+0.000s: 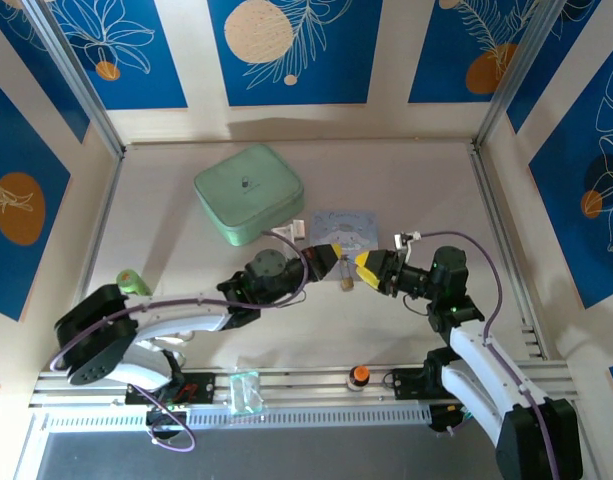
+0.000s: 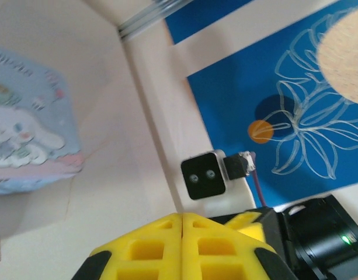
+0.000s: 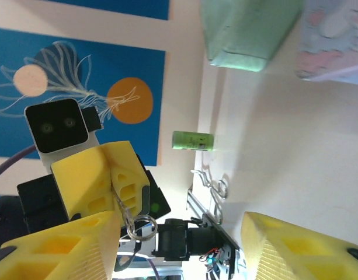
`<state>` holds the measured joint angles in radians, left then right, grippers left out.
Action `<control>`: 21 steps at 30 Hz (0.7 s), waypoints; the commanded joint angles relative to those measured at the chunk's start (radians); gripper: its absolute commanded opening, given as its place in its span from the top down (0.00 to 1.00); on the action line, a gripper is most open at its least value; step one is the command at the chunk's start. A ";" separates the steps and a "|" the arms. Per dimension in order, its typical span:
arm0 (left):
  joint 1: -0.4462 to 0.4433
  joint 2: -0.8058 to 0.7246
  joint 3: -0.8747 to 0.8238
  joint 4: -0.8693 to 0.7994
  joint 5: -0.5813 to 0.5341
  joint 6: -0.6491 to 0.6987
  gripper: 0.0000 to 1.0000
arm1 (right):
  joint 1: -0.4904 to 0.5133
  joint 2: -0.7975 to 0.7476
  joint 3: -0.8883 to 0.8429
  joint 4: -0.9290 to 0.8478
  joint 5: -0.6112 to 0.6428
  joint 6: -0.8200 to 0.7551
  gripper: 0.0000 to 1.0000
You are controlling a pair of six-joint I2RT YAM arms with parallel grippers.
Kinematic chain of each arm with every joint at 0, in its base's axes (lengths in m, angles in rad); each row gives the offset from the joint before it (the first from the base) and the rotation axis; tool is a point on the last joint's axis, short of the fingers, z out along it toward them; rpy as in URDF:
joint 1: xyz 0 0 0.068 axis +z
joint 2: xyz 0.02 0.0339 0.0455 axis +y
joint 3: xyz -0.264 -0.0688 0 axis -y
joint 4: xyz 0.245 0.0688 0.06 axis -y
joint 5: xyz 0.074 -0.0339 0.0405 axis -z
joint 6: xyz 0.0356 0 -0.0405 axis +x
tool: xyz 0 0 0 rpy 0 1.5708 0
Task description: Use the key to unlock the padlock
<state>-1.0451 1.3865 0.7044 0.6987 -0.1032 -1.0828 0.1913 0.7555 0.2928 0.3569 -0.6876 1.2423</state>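
From my screen the table (image 1: 406, 190) is a smooth, matt, pale beige sheet. It is boxed in by cream walls hung with blue panels (image 1: 326, 60) printed with white line-drawn leaves and orange and tan discs. A ribbed aluminium rail (image 1: 306, 380) runs along the 6 o'clock edge and carries an orange-topped knob (image 1: 359, 375). At 11 o'clock from the table's middle sits a mint-green case (image 1: 248, 192), square with soft, rounded corners. At the case's 4 o'clock lies a flat pale blue tin (image 1: 348, 228) with a cartoon print. A small glossy green cylinder (image 1: 133, 283) lies over at the 9 o'clock side. The padlock (image 1: 346, 284), a tiny brassy block, rests on the table at 6 o'clock from the tin, just below the gap between my two tools. The left gripper (image 1: 329, 258) has its blocky, latticed yellow fingers (image 2: 149, 245) pressed tight together. In the right wrist view they pinch the key (image 3: 123, 207), a thin silvery sliver with a wire ring dangling from it. The right gripper (image 1: 367, 266) faces it from 3 o'clock, jaws parted and holding nothing.
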 commanded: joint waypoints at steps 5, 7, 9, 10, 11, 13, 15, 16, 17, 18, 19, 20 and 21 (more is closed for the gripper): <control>0.009 -0.051 0.010 0.063 0.131 0.115 1.00 | 0.056 0.035 0.100 0.163 -0.096 -0.106 0.47; 0.010 -0.067 0.007 0.053 0.124 0.115 1.00 | 0.080 0.044 0.108 0.197 -0.098 -0.108 0.51; 0.010 -0.083 -0.007 0.057 0.100 0.111 1.00 | 0.104 0.053 0.108 0.226 -0.089 -0.101 0.58; 0.010 -0.089 -0.019 0.076 0.090 0.103 1.00 | 0.118 0.058 0.105 0.238 -0.080 -0.098 0.58; 0.010 -0.094 -0.027 0.089 0.082 0.098 1.00 | 0.132 0.061 0.100 0.246 -0.071 -0.095 0.59; 0.010 -0.101 -0.037 0.105 0.064 0.089 1.00 | 0.152 0.070 0.086 0.273 -0.056 -0.082 0.64; 0.010 -0.100 -0.045 0.118 0.048 0.070 1.00 | 0.165 0.071 0.068 0.304 -0.038 -0.061 0.69; 0.010 -0.098 -0.048 0.126 0.045 0.064 1.00 | 0.170 0.069 0.060 0.322 -0.029 -0.047 0.69; 0.010 -0.094 -0.050 0.130 0.041 0.055 1.00 | 0.174 0.068 0.054 0.339 -0.025 -0.037 0.69; 0.010 -0.092 -0.054 0.139 0.037 0.049 1.00 | 0.179 0.068 0.051 0.347 -0.022 -0.031 0.70; 0.010 -0.086 -0.061 0.156 0.029 0.038 1.00 | 0.186 0.068 0.049 0.350 -0.017 -0.028 0.72; 0.010 -0.080 -0.068 0.175 0.023 0.026 1.00 | 0.194 0.067 0.048 0.349 -0.011 -0.030 0.73; 0.010 -0.076 -0.074 0.189 0.017 0.017 1.00 | 0.201 0.069 0.048 0.343 -0.008 -0.033 0.75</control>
<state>-1.0424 1.3052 0.6540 0.8040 -0.0536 -1.0348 0.3748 0.8249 0.3550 0.6518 -0.7189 1.2003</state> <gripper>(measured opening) 0.057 0.264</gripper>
